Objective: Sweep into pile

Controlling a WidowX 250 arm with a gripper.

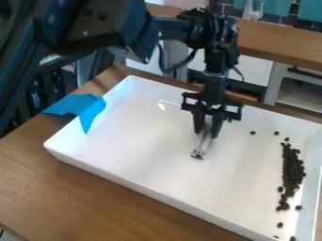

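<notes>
The black gripper [208,129] hangs over the upper middle of the white tray [144,150], its fingers closed around a short silver-and-white tool [202,144]. The tool slants down to the tray floor, or just above it; I cannot tell whether they touch. Dark beans [291,172] lie in a long, narrow heap along the tray's right side. Several stray beans are scattered around the heap, including one [253,132] between it and the gripper.
Blue tape [80,107] lies over the tray's left rim and onto the wooden table [75,195]. Raised walls surround the tray. A wooden counter [277,43] with white cabinets stands behind.
</notes>
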